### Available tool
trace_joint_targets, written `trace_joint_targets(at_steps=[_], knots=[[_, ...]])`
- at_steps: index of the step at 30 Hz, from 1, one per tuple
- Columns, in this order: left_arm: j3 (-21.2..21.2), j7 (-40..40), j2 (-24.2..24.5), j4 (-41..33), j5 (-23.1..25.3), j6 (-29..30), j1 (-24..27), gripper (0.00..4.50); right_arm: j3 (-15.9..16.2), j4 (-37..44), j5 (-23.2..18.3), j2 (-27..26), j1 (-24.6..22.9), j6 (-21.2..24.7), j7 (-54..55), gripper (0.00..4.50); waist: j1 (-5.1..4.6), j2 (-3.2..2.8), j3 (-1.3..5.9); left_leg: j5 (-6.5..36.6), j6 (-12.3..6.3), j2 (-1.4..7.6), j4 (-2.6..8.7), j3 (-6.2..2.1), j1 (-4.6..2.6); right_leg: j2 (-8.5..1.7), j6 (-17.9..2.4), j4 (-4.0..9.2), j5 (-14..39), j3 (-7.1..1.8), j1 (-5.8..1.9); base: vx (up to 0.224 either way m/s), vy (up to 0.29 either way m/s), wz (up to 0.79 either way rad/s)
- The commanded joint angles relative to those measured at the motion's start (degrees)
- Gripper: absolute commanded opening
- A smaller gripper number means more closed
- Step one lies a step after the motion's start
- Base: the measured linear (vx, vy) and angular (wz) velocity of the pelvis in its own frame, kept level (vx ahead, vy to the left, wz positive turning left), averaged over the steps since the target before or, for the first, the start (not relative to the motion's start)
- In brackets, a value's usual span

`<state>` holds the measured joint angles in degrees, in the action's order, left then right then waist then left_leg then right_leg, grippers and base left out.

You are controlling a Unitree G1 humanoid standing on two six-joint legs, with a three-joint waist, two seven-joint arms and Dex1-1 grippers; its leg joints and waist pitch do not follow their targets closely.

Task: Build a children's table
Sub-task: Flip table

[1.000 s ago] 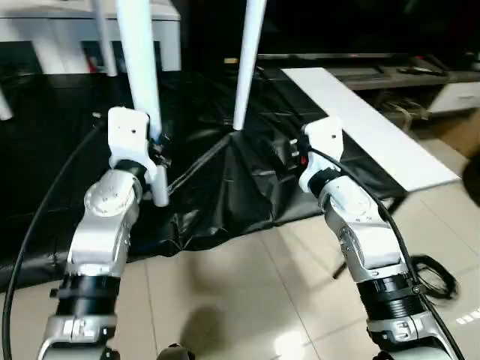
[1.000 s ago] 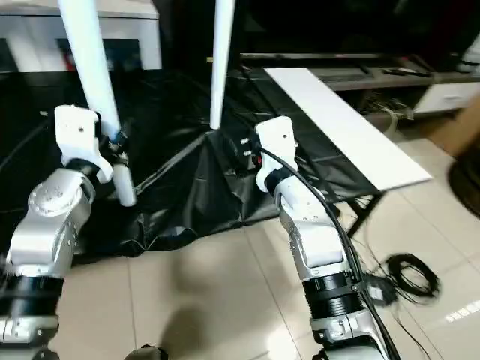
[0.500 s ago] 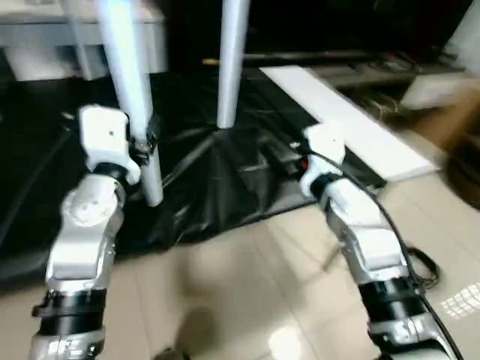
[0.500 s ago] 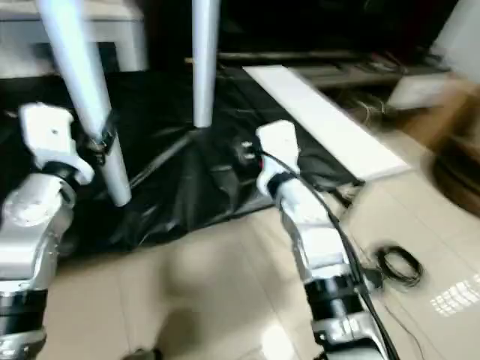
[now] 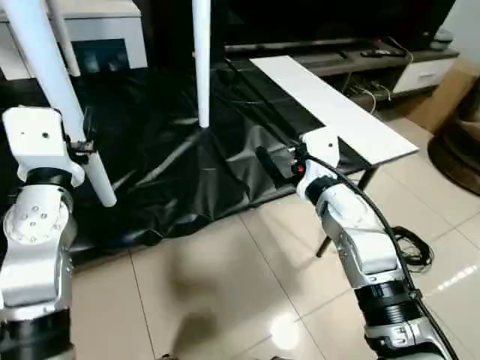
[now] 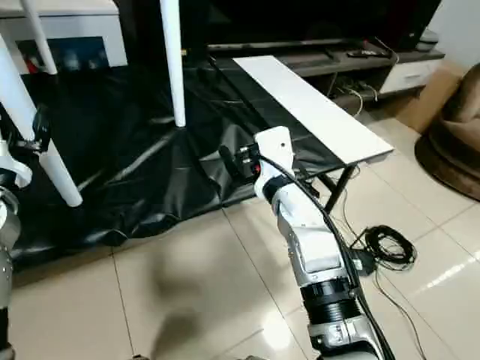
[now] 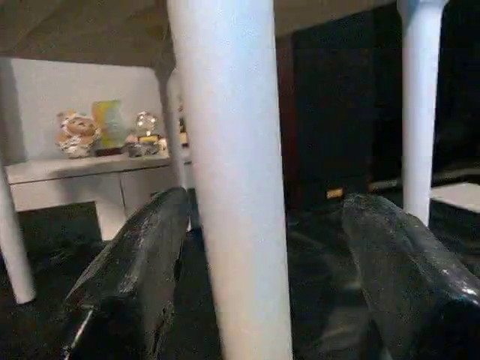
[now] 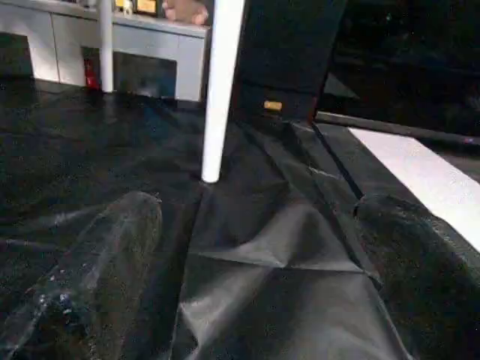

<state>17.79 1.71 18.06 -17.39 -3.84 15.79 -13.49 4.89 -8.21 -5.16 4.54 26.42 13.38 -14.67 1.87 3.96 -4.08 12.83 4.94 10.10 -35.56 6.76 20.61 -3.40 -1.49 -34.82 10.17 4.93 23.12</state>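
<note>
Straddling a white table leg (image 7: 232, 180) with spread fingers (image 7: 131, 277) that don't pinch it, the left gripper (image 7: 255, 285) looks released, since the children's table stands legs-down on the black-covered work table (image 5: 180, 165); the right gripper (image 8: 262, 277) gapes empty.

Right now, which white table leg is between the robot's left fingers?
The near leg on the robot's left. It runs between the left gripper's spread black fingers. The other leg stands apart, further back on the black cover.

A black cover (image 5: 172, 165) drapes the work table beside a white board (image 5: 330, 109).
</note>
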Motion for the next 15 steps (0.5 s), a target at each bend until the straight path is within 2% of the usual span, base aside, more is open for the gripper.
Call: trace_joint_targets(at_steps=[1, 3, 4, 5, 7, 8, 10, 11, 12, 13, 14, 15], knots=[[2.31, 0.43, -0.95, -4.28, -1.89, 0.13, 2.48, 3.64, -0.71, 2.26, -1.13, 0.51, -1.44, -0.44, -1.14, 4.50, -0.05, -1.10, 3.05, 20.62, 1.41, 2.32, 5.37, -0.56, 0.11, -4.97, -1.05, 6.24, 33.28, -2.59, -1.90, 0.000, 0.000, 0.00], [4.52, 0.40, -0.60, -7.24, -1.63, 1.35, 5.74, 3.64, -0.87, 3.51, -1.62, 1.24, -2.80, -0.58, -2.05, 4.50, -0.01, -1.36, 3.09, 20.50, 1.62, 2.64, 5.57, -0.60, 0.32, -4.93, -1.77, 5.86, 30.73, -2.59, -1.95, 0.000, 0.000, 0.00], [5.00, 0.35, -0.46, -7.80, -1.44, 1.51, 6.43, 3.64, -0.91, 3.79, -1.71, 1.38, -3.12, -0.61, -2.20, 4.50, 0.02, -1.46, 3.26, 21.24, 1.54, 2.48, 5.38, -0.37, -0.04, -4.60, -1.68, 5.92, 30.33, -2.40, -1.68, 0.000, 0.000, 0.00], [5.81, -0.06, -0.19, -8.64, -0.77, 2.22, 7.37, 3.64, -1.00, 4.04, -1.75, 1.68, -3.52, -0.72, -2.48, 4.50, 0.08, -1.33, 3.35, 20.41, 1.42, 2.43, 5.31, -0.24, -0.12, -4.57, -1.91, 5.87, 29.14, -2.54, -1.62, 0.000, 0.000, 0.00], [6.35, -1.48, -1.22, -11.66, -0.91, 5.77, 8.75, 3.64, -1.54, 4.01, -1.43, 2.45, -4.24, -0.57, -2.41, 4.50, 0.37, -1.25, 3.40, 18.20, 1.15, 2.71, 5.41, -0.01, -0.20, -4.43, -3.75, 5.16, 24.28, -2.83, -1.54, 0.025, -0.008, 0.05], [5.38, -1.57, -1.80, -13.10, -1.63, 7.68, 9.13, 3.64, -1.75, 3.94, -1.43, 2.71, -4.43, -0.65, -2.52, 4.50, 0.66, -1.18, 3.45, 16.66, 1.31, 2.97, 5.46, 0.28, -0.20, -4.29, -5.01, 4.61, 20.82, -2.94, -1.67, 0.000, 0.000, 0.00], [4.57, -1.49, -2.19, -13.93, -2.22, 8.79, 9.28, 3.64, -1.86, 3.88, -1.46, 2.84, -4.52, -0.71, -2.59, 4.50, 0.85, -1.33, 3.52, 15.91, 1.32, 3.00, 5.42, 0.38, -0.26, -4.27, -5.37, 4.42, 19.52, -2.99, -1.69, 0.025, -0.003, 0.05], [2.53, -2.29, -3.55, -14.59, -2.07, 9.39, 9.03, 3.64, -1.96, 3.93, -1.41, 3.00, -4.72, -0.99, -2.63, 4.50, 1.25, -1.28, 3.58, 14.63, 1.30, 3.07, 5.38, 0.79, -0.42, -4.06, -6.18, 4.19, 16.48, -3.14, -1.62, 0.054, -0.008, 0.09], [-0.46, -3.20, -5.68, -15.00, -1.84, 8.56, 8.98, 3.64, -1.12, 4.13, 0.13, 3.91, -5.07, -1.25, -2.69, 4.50, 1.66, -1.35, 3.64, 13.57, 1.30, 3.07, 5.35, 0.92, -0.30, -4.07, -6.32, 4.06, 15.14, -3.24, -1.74, 0.054, -0.008, 0.09], [-3.51, -4.46, -7.69, -14.20, 0.03, 7.32, 9.05, 3.64, 0.00, 4.33, 1.41, 4.87, -5.44, -1.56, -3.14, 4.50, 2.63, -1.33, 3.46, 12.45, -1.73, 1.77, 6.20, -1.45, 3.17, -5.42, -7.08, 2.85, 13.31, -1.10, -4.64, 0.000, 0.000, 0.00], [-4.73, -4.98, -8.38, -13.60, 1.18, 7.03, 9.17, 3.64, 0.59, 4.42, 2.05, 5.31, -5.59, -1.89, -3.31, 4.50, 2.24, -1.85, 3.87, 7.34, -8.03, 1.24, 5.04, -2.80, 3.15, -5.98, -8.54, 3.51, 7.99, 0.67, -4.70, 0.037, 0.004, 0.41], [-5.44, -5.54, -9.09, -13.00, 1.99, 6.65, 9.28, 3.64, 1.06, 4.57, 2.47, 5.53, -5.74, -2.19, -3.41, 4.50, 2.61, -2.64, 4.15, 6.13, -9.30, 1.10, 4.72, -2.99, 3.14, -6.29, -9.55, 3.50, 7.51, 1.17, -5.12, 0.037, 0.004, 0.41]])
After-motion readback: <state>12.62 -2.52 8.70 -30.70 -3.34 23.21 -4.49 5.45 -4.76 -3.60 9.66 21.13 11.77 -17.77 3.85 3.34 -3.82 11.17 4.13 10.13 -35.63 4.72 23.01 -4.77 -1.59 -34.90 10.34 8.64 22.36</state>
